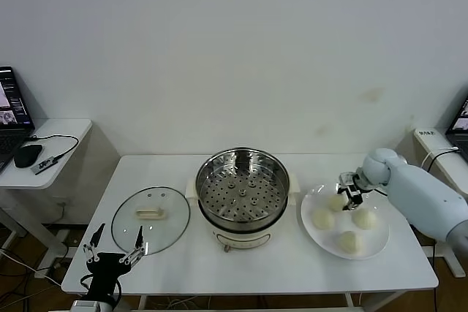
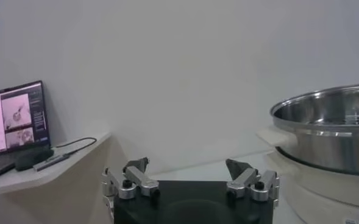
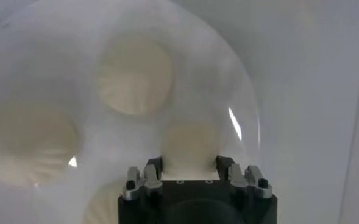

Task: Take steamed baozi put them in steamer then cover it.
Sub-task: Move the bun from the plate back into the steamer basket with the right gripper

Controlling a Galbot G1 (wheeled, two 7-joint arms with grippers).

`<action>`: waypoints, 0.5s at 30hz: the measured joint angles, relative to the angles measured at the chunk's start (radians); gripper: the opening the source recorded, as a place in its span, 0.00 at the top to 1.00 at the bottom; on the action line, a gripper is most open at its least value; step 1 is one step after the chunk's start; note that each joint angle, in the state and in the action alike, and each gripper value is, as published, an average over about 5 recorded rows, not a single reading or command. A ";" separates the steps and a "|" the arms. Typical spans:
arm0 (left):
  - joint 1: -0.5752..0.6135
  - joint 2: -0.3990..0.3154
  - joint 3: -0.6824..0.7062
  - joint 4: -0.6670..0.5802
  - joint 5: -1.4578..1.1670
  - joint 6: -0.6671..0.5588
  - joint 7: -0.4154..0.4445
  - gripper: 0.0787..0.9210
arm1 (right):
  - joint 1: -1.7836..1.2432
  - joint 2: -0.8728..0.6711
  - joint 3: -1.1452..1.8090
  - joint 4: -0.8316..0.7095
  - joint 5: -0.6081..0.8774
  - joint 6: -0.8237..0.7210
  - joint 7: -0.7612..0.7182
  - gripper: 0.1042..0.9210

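Right gripper (image 3: 189,161) fingers around baozi (image 3: 190,141)

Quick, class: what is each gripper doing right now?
Left gripper: open, empty, by the table's front edge.
Right gripper: shut on a bun on the plate.

White plate (image 1: 319,235), laptop (image 1: 11,115), mouse (image 1: 28,155)

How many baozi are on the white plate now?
4, all on the white plate right of the steamer: far baozi between the right gripper fingers, left baozi, right baozi, near baozi.
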 measured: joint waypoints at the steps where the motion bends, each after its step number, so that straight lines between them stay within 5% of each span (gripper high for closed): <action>1: 0.000 0.001 0.001 0.000 0.000 0.000 0.000 0.12 | 0.011 -0.009 -0.006 0.011 0.009 -0.002 -0.002 0.44; 15: -0.018 0.023 0.020 -0.006 -0.010 0.005 0.004 0.12 | 0.351 -0.114 -0.220 0.224 0.237 -0.055 -0.006 0.43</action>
